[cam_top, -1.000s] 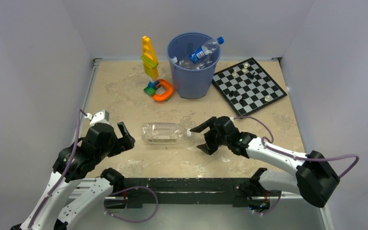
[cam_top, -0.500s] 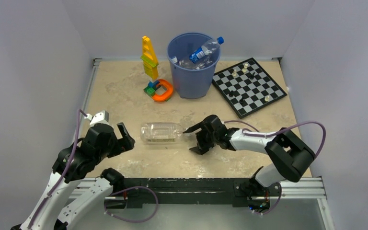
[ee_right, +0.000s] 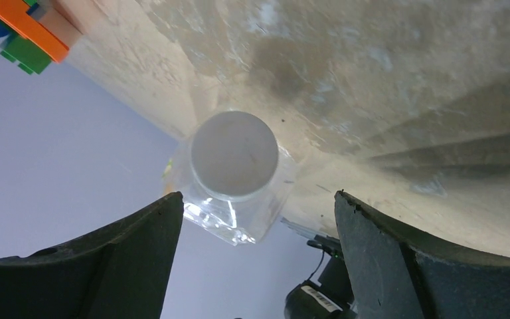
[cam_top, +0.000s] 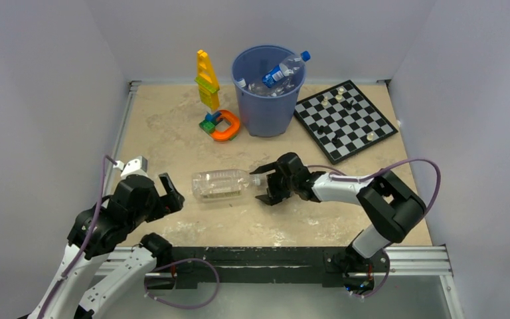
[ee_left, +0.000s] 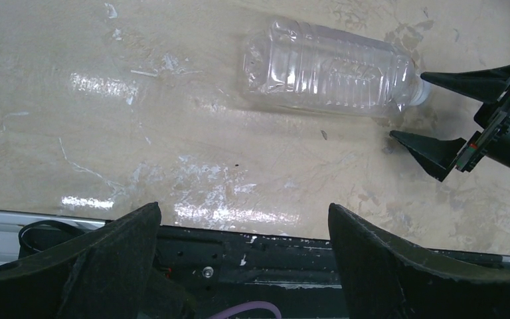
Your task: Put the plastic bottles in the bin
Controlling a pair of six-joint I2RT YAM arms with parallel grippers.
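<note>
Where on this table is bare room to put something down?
Bare: the left side between the toy blocks and the left pincer; the stretch between the bin and the lying bottle. Crowded: the back row with the chessboard, and the bottle's cap, at the right pincer.

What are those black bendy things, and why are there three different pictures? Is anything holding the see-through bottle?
Those are two robot arms, bolted at the near edge of a table. Each ends in two fingers that pinch like tongs. One picture comes from a camera up high, looking down on everything. The other two come from small cameras on the arms' wrists, so each shows its own fingers at the bottom. On the table are a clear bottle lying on its side, a blue bin with bottles already inside, a chessboard and colourful toy blocks. Nothing is held right now. The right arm's fingers are open on either side of the bottle's white cap, not squeezing it. The left arm's fingers are open too, apart from the bottle.
</note>
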